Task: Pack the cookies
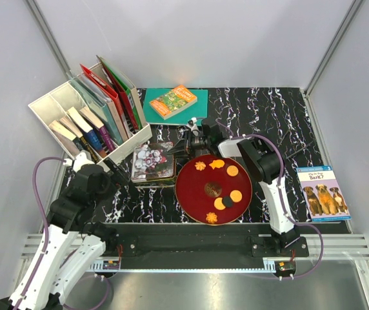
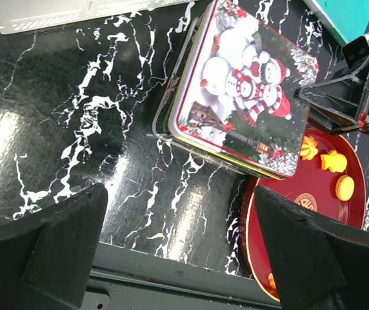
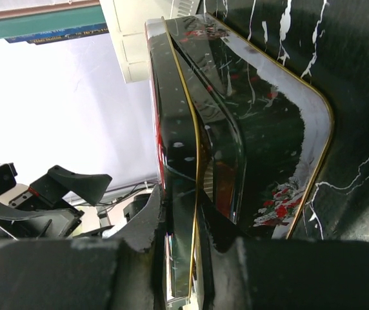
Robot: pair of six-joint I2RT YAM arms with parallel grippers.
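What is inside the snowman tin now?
Its lid covers the inside from above. The right end effector grips one edge; the gap shows only dark shiny metal, contents hidden.

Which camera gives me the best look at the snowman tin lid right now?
Left wrist: the lid shows nearly whole, face up, its print clear. The top view shows it small, beside the red plate. The right wrist view sees it only edge-on, pinched in the right pincer.
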